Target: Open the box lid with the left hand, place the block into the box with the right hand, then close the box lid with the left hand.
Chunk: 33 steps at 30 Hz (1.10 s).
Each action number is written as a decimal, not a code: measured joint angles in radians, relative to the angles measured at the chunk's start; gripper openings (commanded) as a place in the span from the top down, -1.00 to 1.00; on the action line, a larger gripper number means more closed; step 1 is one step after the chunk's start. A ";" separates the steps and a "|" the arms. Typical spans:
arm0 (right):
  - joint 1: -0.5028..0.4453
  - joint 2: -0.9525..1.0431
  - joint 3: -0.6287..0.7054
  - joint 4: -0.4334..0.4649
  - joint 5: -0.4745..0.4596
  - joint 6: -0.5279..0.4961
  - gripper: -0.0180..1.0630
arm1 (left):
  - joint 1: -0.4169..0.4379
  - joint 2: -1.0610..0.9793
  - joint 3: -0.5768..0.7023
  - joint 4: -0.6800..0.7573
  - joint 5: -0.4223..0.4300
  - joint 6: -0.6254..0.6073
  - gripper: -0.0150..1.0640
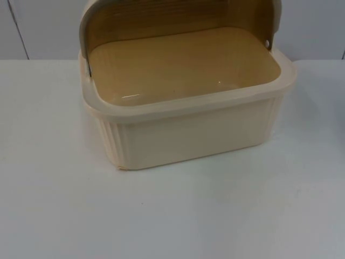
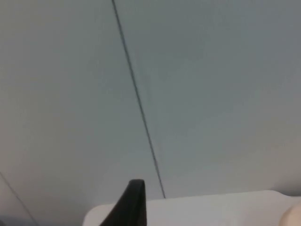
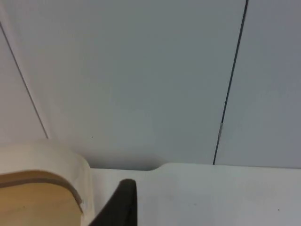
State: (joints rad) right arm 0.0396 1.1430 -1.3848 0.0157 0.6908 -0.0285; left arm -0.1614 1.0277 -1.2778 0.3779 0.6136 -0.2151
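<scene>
- Box [image 1: 188, 127]: cream, ribbed walls, sits mid-worktop [image 1: 172, 216], back edge near the grey partition [image 2: 211, 84].
- Lid [image 1: 178, 21] is already swung up and back, standing behind the opening; wood-tone inner face shows. Inside of box looks bare, no block in it.
- Left hand [image 2: 131, 202]: one black fingertip visible, raised, aimed at the partition w/ the worktop edge just below. Spread or pressed together – can't tell.
- Right hand [image 3: 120, 202]: also raised, fingertip just beside the lid's curved edge. State can't be told; nothing seen pinched.
- Judgement: lid step done, so step in hand = left hand, still empty, moving to grasp.
- To place the block well: come in from above over the front rim, stay clear of the upright lid, lower block well inside before letting go.
- Left arm: go on to the grasp, don't nudge the lid shut early.
</scene>
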 measured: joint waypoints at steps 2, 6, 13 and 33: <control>0.000 0.000 0.000 0.003 0.000 -0.004 -0.97 | 0.000 0.052 0.000 -0.026 -0.025 0.010 -0.97; 0.000 0.000 0.000 0.003 0.004 -0.009 -0.97 | 0.000 0.165 -0.009 -0.044 -0.069 0.022 -0.97; 0.000 0.000 0.000 0.008 0.012 -0.009 -0.97 | 0.000 0.434 -0.213 -0.218 -0.046 0.253 -0.97; 0.000 0.000 0.000 -0.008 0.018 -0.013 -0.97 | -0.167 0.860 -0.623 -0.411 -0.056 0.803 -0.97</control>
State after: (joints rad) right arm 0.0396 1.1430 -1.3848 0.0080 0.7083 -0.0412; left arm -0.3282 1.8873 -1.9012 -0.0329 0.5572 0.5879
